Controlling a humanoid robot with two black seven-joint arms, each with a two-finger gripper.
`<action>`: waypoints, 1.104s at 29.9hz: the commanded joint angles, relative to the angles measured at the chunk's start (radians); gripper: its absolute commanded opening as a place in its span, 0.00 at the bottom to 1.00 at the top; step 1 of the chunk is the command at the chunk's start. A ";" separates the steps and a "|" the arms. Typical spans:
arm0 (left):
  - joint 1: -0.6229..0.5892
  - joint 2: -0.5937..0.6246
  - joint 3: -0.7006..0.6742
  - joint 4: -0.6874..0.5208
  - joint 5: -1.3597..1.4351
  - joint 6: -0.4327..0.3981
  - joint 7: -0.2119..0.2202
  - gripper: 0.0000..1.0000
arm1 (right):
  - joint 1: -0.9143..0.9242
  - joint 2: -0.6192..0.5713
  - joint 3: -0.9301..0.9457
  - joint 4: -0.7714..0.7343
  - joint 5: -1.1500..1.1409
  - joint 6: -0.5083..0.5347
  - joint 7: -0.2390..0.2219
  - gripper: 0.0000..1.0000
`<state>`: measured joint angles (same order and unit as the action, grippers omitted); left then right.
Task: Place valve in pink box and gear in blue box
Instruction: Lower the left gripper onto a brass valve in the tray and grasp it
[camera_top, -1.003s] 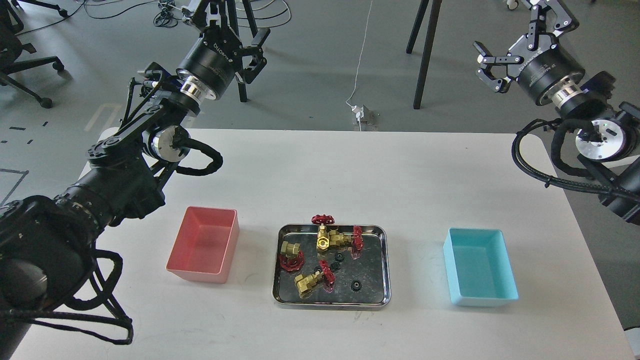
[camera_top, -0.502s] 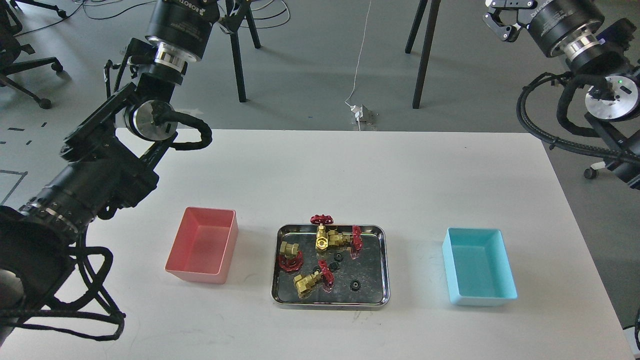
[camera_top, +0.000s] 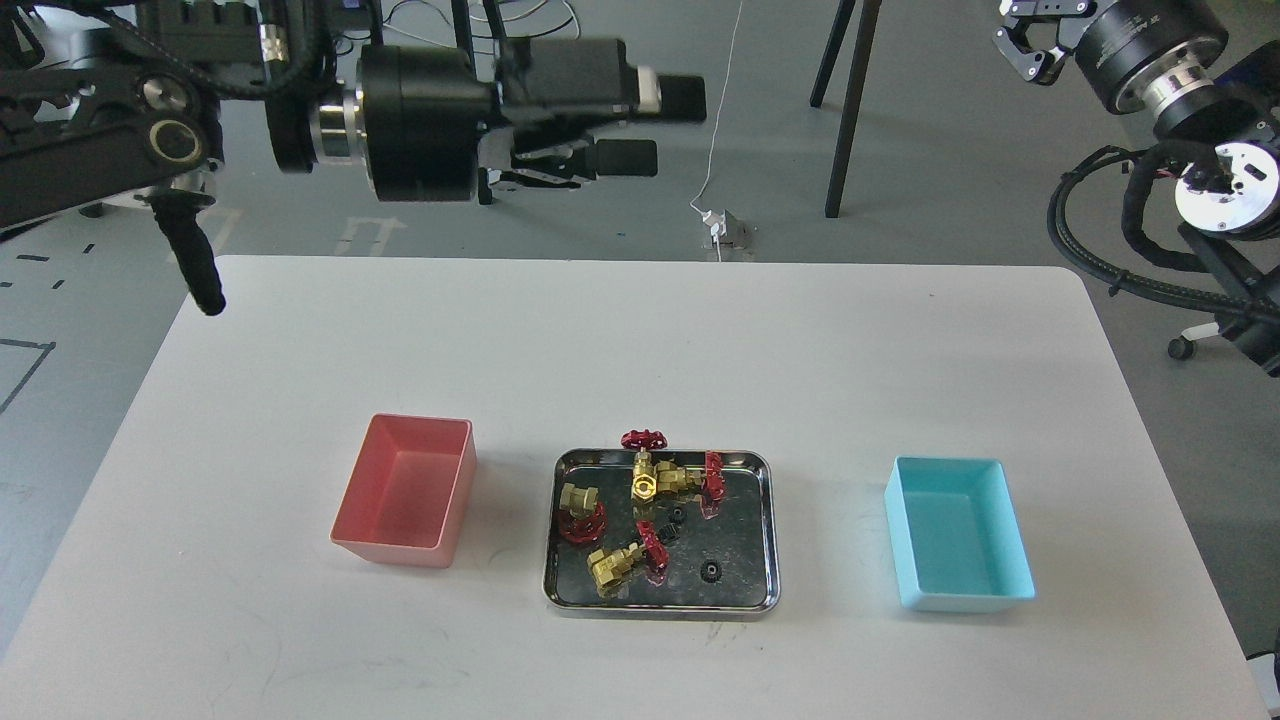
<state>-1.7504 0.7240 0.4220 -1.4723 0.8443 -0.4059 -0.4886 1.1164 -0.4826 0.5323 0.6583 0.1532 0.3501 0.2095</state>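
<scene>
Above the desk (camera_top: 640, 330) the left pincer (camera_top: 670, 125) hangs open and empty; valves wait unsorted; right pincer (camera_top: 1030, 40), perhaps open, is unclear.

White table (camera_top: 640, 330) is lying bare behind the steel tray (camera_top: 771, 520), giving open approach from above. Valves (camera_top: 655, 480) and gears (camera_top: 710, 571) are crowding the tray, several touching. Pink box (camera_top: 440, 545) and blue box (camera_top: 1000, 600) are sitting well apart either side, tops unobstructed. Both arms are hanging high, off the table.
</scene>
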 joint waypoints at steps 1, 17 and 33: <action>-0.184 -0.142 0.329 -0.045 0.202 0.212 0.000 0.97 | 0.057 0.035 0.023 0.000 0.003 -0.008 -0.119 0.99; 0.097 -0.380 0.643 0.105 0.417 0.716 0.000 0.96 | 0.111 0.079 0.035 -0.017 0.002 -0.077 -0.188 0.99; 0.368 -0.518 0.612 0.434 0.424 0.719 0.000 0.83 | 0.060 0.073 0.035 -0.014 0.000 -0.099 -0.188 0.99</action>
<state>-1.4068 0.2086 1.0335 -1.0716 1.2670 0.3132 -0.4886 1.1853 -0.4082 0.5675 0.6444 0.1533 0.2518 0.0213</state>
